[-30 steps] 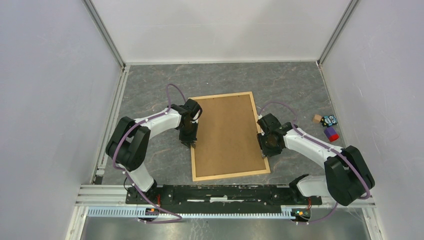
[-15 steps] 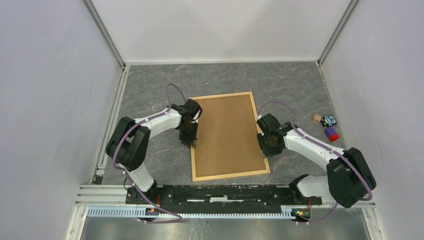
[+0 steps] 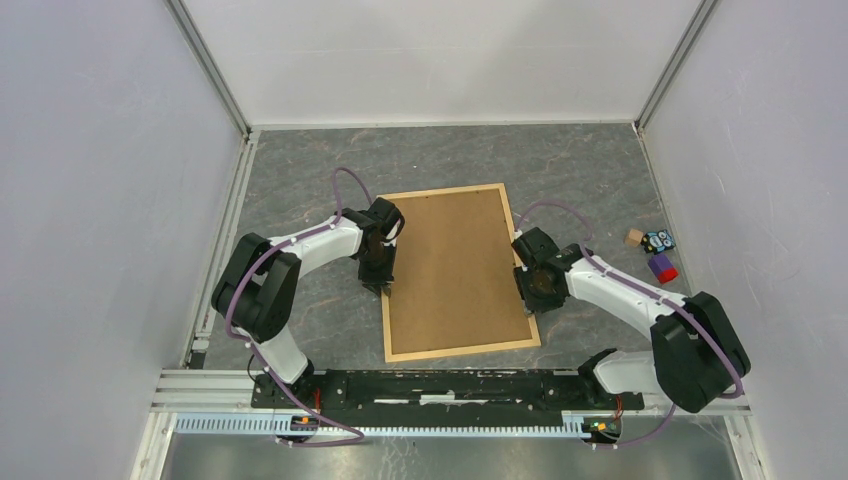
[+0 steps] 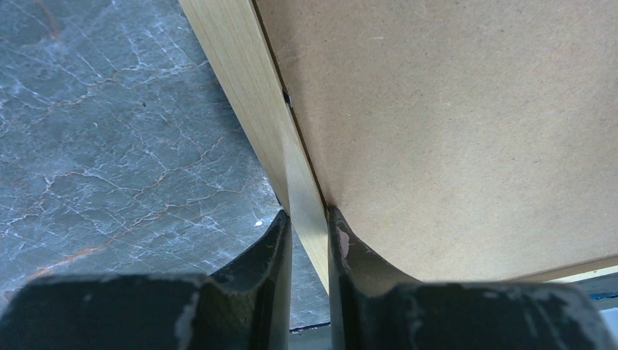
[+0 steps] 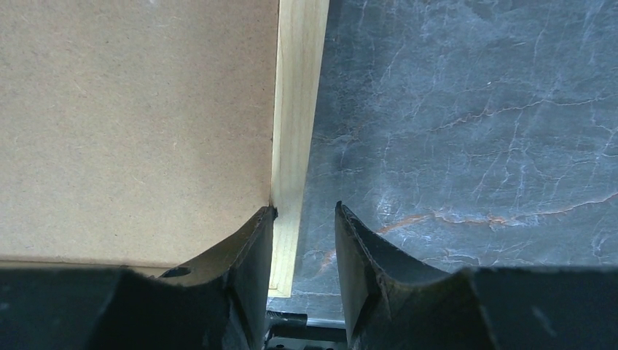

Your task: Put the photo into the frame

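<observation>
The frame [image 3: 441, 191] lies flat in the middle of the table, its light wood strips around a plain brown backing board [image 3: 455, 265]. The photo is hidden. My left gripper [image 3: 378, 285] is shut on the frame's left strip [image 4: 240, 65], one finger outside on the table side and the other inside against the board [image 4: 452, 131]. My right gripper [image 3: 527, 300] straddles the right strip [image 5: 299, 95] near the frame's near corner. Its inner finger touches the board's edge [image 5: 131, 124], its outer finger stands clear of the wood, and the jaws are open.
Small toys sit by the right wall: a wooden cube [image 3: 634, 237], a black-and-blue toy and a red-and-purple cylinder [image 3: 664, 268]. White walls close in three sides. A metal rail [image 3: 450, 385] with the arm bases runs along the near edge.
The right arm's elbow has shifted slightly. The frame and both grippers stand as before.
</observation>
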Available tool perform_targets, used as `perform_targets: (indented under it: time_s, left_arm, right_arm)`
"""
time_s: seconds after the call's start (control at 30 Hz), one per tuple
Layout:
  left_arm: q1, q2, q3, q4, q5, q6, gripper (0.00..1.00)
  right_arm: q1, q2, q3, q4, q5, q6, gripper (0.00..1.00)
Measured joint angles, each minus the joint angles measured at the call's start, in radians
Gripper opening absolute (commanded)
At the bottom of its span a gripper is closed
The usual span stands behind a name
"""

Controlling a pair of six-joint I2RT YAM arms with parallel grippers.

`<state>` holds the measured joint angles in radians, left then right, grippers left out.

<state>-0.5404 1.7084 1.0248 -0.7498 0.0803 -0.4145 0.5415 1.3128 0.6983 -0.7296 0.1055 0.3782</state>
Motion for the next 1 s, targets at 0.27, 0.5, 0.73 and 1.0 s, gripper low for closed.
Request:
perform_targets:
  time_s: [0.27, 0.5, 0.73, 1.0]
  left_arm:
    - [0.0, 0.0, 0.0, 0.0, 0.0, 0.0, 0.02]
    - [0.0, 0.0, 0.0, 0.0, 0.0, 0.0, 0.02]
    - [0.0, 0.0, 0.0, 0.0, -0.002, 0.0, 0.02]
    - [0.002, -0.022, -0.019, 0.019, 0.0, 0.0, 0.36]
  right_arm:
    - [0.006, 0.033, 0.011, -0.003, 0.013, 0.026, 0.42]
    - [0.008, 0.076, 0.018, 0.008, 0.003, 0.024, 0.43]
    - [-0.011, 0.069, 0.026, 0.02, -0.088, -0.054, 0.49]
    - [-0.001, -0.028, 0.024, 0.002, -0.066, -0.063, 0.49]
